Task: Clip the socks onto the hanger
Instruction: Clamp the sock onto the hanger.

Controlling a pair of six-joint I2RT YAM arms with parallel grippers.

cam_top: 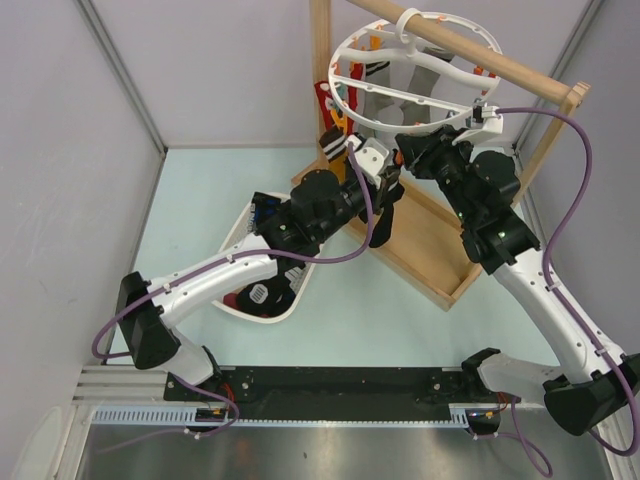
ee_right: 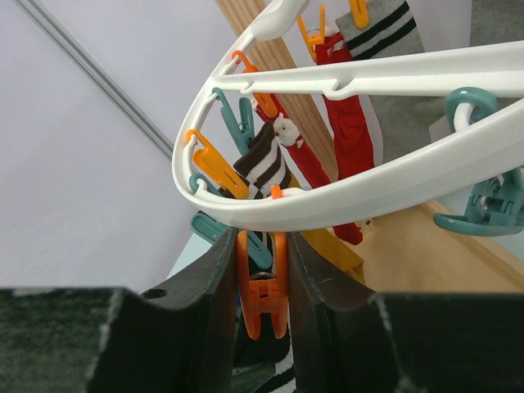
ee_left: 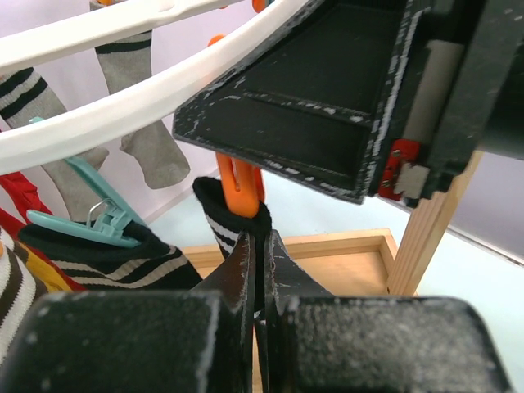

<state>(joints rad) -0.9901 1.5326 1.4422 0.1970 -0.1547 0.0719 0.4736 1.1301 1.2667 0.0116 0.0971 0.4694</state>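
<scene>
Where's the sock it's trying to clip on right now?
Centre of the left wrist view: the black striped sock, pinched in the left pincer, at an orange clip's lower end on the white hanger.

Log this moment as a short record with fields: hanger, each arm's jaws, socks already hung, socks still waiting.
hanger: white plastic ring hanger, hooked over the wooden rail
right jaws: shut on an orange plastic clip under the ring, squeezing it
left jaws: shut on a black sock with white stripes, cuff raised to that clip
already hung: red sock, grey striped sock, others
still waiting: dark socks in the white tray
</scene>
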